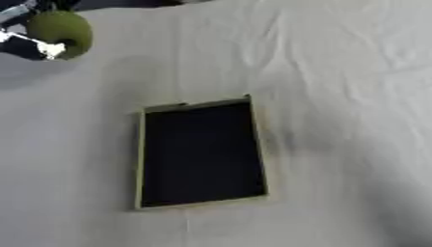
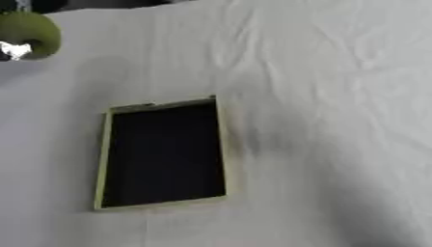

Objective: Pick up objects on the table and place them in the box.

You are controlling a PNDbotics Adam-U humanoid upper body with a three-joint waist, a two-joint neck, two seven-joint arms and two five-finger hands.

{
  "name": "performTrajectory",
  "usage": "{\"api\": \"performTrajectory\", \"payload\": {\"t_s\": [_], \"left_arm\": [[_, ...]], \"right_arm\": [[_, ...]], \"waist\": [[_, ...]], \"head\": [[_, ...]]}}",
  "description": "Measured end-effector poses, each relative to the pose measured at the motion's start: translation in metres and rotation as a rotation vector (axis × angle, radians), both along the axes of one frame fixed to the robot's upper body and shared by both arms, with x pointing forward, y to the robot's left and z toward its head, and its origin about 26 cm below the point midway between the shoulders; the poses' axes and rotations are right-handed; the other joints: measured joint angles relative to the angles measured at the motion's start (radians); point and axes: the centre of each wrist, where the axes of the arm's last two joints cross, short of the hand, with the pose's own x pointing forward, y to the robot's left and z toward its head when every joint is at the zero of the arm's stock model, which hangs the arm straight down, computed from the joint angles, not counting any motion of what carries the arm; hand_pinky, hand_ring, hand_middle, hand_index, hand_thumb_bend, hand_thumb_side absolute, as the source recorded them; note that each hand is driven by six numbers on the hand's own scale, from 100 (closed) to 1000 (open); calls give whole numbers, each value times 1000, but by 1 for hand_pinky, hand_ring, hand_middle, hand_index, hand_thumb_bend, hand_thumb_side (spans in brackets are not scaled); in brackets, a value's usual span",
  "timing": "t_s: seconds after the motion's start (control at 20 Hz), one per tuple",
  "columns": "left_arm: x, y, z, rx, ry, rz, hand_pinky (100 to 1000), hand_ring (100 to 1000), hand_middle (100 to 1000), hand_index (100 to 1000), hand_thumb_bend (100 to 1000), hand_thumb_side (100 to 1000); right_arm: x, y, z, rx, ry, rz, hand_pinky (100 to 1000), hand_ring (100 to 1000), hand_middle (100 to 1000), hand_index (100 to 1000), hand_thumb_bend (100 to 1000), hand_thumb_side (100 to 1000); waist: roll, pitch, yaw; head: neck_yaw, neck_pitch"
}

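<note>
While the left robot hand (image 1: pixel 23 41) curls around a round green fruit (image 1: pixel 60 29) at the upper left, the pale-rimmed, dark-lined rectangular box (image 1: pixel 138 159) lies well apart on the white-clothed worktop (image 1: pixel 346 96).

Round green fruit (image 1: pixel 59 30) held up at far left, dark pale-rimmed box (image 1: pixel 201 154) open mid-table

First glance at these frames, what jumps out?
The dark-floored box with a pale rim, lying open in the middle of the wrinkled white cloth; nothing shows inside it. Then the round green object at the upper left corner, held by the left hand, apart from the box. The right hand is out of view.
</note>
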Motion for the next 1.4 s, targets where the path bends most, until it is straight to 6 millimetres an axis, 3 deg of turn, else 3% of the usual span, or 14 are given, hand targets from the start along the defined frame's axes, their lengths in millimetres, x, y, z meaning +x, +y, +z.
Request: {"api": "performTrajectory", "payload": {"t_s": [0.25,0.45,1.0,1.4], "left_arm": [[-12,-30,25,-11,-155,-148,302,485,402,457,100,150],[-24,-68,29,5,-246,-306,272,466,384,444,100,135],[-60,-166,20,28,-328,-630,273,468,385,450,100,182],[-71,-195,-11,-50,-225,-719,244,456,373,439,100,296]], "right_arm": [[0,-2,0,11,-4,-9,763,897,582,819,100,504],[-1,-2,0,19,-7,-14,763,894,583,818,100,507],[-1,-3,0,37,-15,-25,762,891,584,817,100,510],[-2,-6,1,41,-13,-39,761,888,585,816,100,511]], "waist": [[-2,0,3],[-2,0,4],[-8,-7,8],[-3,-28,26]], "head": [[-18,0],[-27,-2],[-39,-2],[-63,6]]}}
